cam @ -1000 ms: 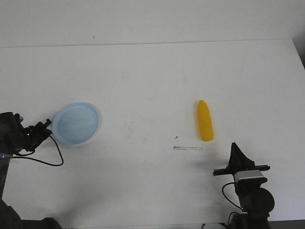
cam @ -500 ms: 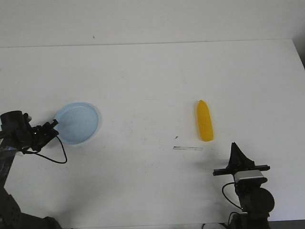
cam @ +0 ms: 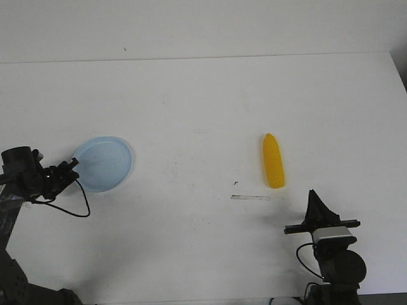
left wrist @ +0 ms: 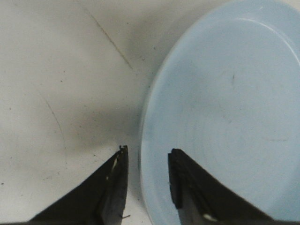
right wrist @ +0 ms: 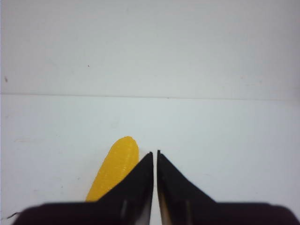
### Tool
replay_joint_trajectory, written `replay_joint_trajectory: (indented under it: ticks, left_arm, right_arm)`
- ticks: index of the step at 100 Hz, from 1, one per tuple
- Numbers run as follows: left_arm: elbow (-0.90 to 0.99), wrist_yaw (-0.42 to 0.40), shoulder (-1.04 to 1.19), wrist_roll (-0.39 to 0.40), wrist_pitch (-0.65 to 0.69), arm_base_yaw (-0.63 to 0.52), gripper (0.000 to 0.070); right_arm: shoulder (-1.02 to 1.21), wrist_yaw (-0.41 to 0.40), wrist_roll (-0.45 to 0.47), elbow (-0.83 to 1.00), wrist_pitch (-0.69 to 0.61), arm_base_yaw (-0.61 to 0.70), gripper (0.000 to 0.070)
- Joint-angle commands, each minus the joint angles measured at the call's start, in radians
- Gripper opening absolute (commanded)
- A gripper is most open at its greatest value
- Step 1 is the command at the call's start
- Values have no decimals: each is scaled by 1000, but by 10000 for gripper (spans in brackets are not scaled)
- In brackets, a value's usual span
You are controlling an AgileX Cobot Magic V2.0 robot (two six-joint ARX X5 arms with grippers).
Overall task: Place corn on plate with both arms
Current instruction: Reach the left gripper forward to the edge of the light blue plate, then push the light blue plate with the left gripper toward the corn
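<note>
Corn (cam: 273, 161) hasn't budged on the counter's right half, right claw (cam: 314, 202) clenched nearby, while the left claw (cam: 68, 168), parted, has moved slightly toward the plate (cam: 105, 163).

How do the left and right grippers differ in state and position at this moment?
The left gripper is open, its fingers straddling the rim of the plate; the right gripper is shut on nothing. The left gripper sits at the plate's edge, while the right gripper is parked near the table's front, short of the corn and not touching it. Both are black and pointed.
</note>
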Motion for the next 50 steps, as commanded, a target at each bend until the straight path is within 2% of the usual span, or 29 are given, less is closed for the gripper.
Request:
replay_joint_trajectory:
  ticks: [1, 50]
  left_arm:
    - [19, 3, 18, -4, 3, 5, 178]
    - [19, 4, 50, -4, 26, -2, 165]
  right_arm:
    - [0, 1, 13, -2, 11, 0, 15]
    - [0, 1, 13, -2, 11, 0, 15]
